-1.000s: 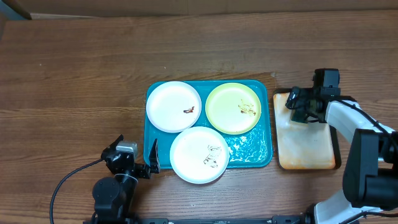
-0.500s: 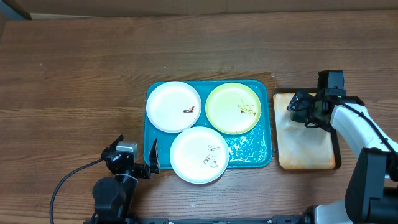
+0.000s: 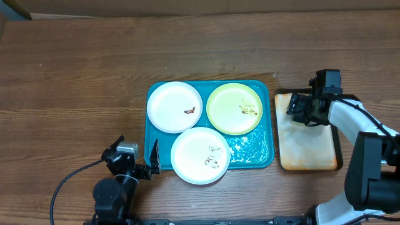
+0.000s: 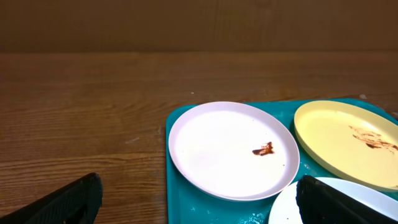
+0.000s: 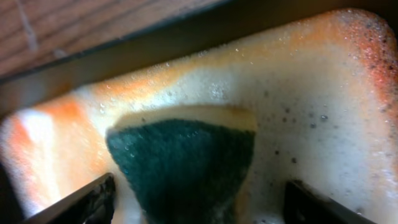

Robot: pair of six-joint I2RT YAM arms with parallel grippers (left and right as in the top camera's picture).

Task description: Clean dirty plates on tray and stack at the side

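Observation:
Three plates lie on the teal tray [image 3: 253, 150]: a white plate [image 3: 174, 107] with a brown smear at back left, a pale yellow-green plate [image 3: 234, 108] at back right, and a white plate [image 3: 200, 155] in front. My left gripper [image 3: 153, 159] stands open at the tray's front left edge; its dark fingertips [image 4: 68, 202] straddle the tray [image 4: 186, 199] corner below the smeared white plate [image 4: 233, 149]. My right gripper [image 3: 299, 111] hangs over the small foamy tray, open around a green-topped sponge [image 5: 183, 162], with a gap on each side.
The black-rimmed tray [image 3: 309, 147] with orange-stained foam sits right of the teal tray; its dark rim [image 5: 155, 43] runs behind the sponge. Bare wooden table [image 3: 81, 81] lies left and behind.
My right arm has swayed slightly right and back left over the foamy tray's far end. The left arm and the plates have not moved.

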